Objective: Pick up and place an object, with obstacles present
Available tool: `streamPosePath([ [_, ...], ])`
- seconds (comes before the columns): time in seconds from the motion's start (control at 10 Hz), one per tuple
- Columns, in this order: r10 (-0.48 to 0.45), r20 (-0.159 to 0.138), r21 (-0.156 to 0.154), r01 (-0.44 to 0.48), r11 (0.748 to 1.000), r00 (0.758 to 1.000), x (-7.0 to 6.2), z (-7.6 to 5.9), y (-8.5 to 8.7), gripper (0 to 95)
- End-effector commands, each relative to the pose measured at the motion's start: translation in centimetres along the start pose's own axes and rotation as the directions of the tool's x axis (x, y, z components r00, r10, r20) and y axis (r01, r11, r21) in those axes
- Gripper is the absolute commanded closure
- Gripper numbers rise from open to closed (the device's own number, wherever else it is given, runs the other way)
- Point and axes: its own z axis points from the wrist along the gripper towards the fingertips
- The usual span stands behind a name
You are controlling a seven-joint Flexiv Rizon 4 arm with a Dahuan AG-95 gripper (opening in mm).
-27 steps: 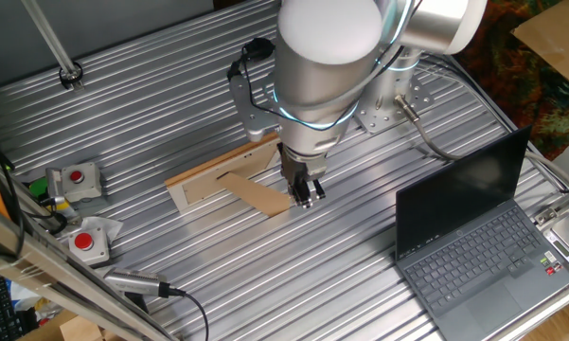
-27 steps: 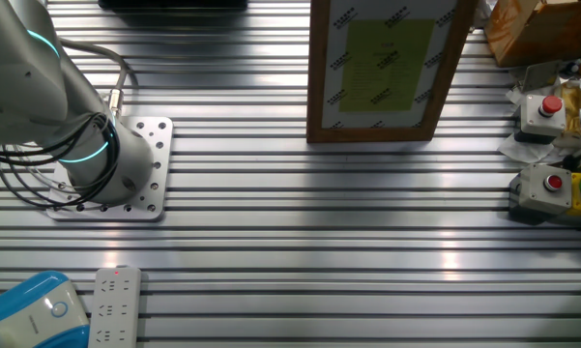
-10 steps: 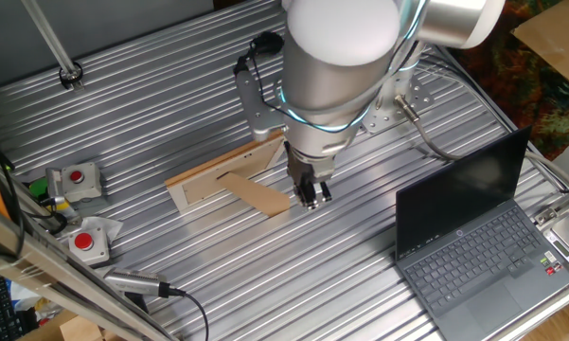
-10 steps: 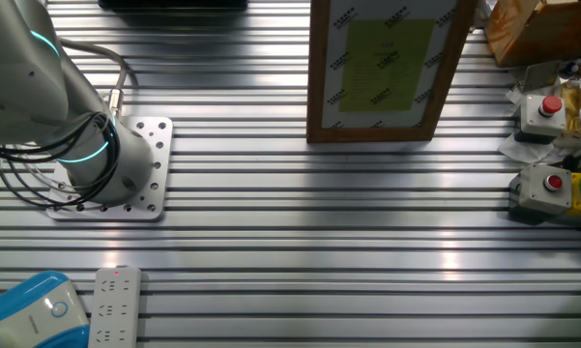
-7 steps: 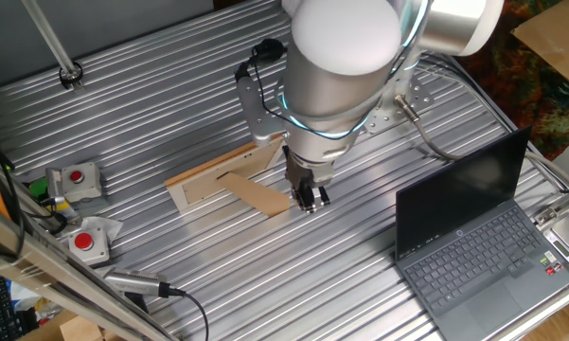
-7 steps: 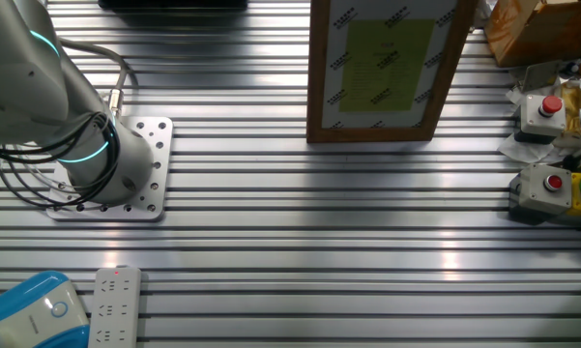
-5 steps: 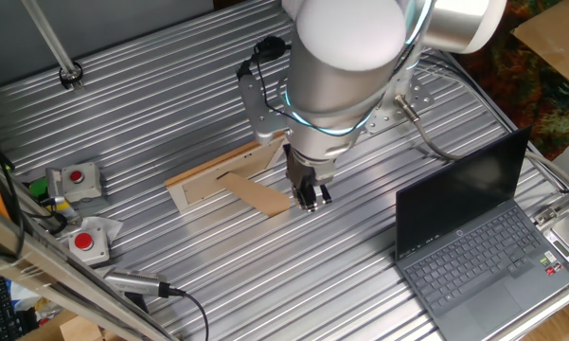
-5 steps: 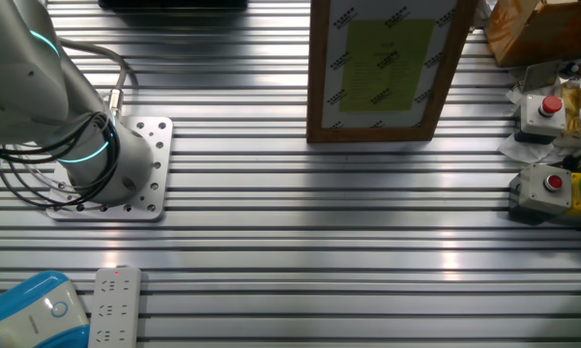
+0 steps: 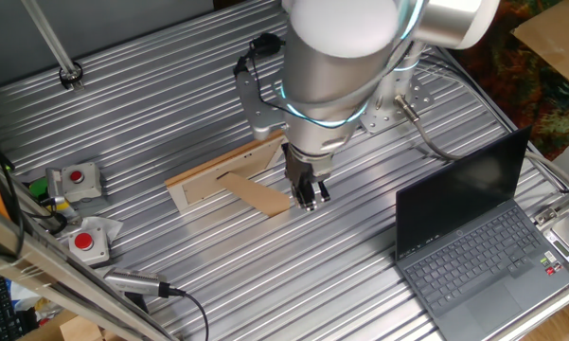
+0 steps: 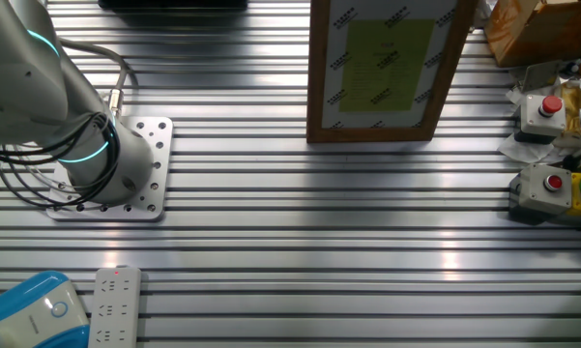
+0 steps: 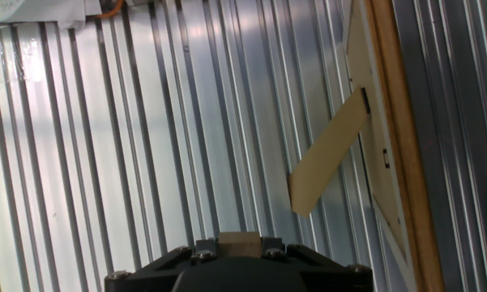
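Table (image 9: 170,114) of ribbed metal under me, laptop (image 9: 473,237) open off to one side. Picture frame (image 9: 222,175) stands upright, base running along the ribs, brown stand flap (image 11: 328,158) angling off its back toward my fingers. In the other fixed view the frame (image 10: 382,68) shows its front with a yellow-green insert. My gripper (image 9: 309,196) hangs just past the flap's tip, jaws narrow, pinching the wooden block (image 11: 239,242). Hand view shows only its pale top edge between my fingers, well above the table, too little to tell its orientation.
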Motion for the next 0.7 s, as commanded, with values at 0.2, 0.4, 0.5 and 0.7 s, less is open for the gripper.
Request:
streamPosePath([
  [0.2,0.045,-0.075,0.015,-0.044,0.999,0.996,-0.12,-0.09,0.21,95.0],
  [0.4,0.054,-0.065,0.033,-0.052,0.998,0.996,-0.12,-0.09,0.21,95.0],
  [0.5,0.055,-0.06,0.039,-0.053,0.998,0.997,-0.12,-0.09,0.21,95.0],
  [0.7,0.054,-0.057,0.034,-0.052,0.998,0.997,-0.12,-0.09,0.21,95.0],
])
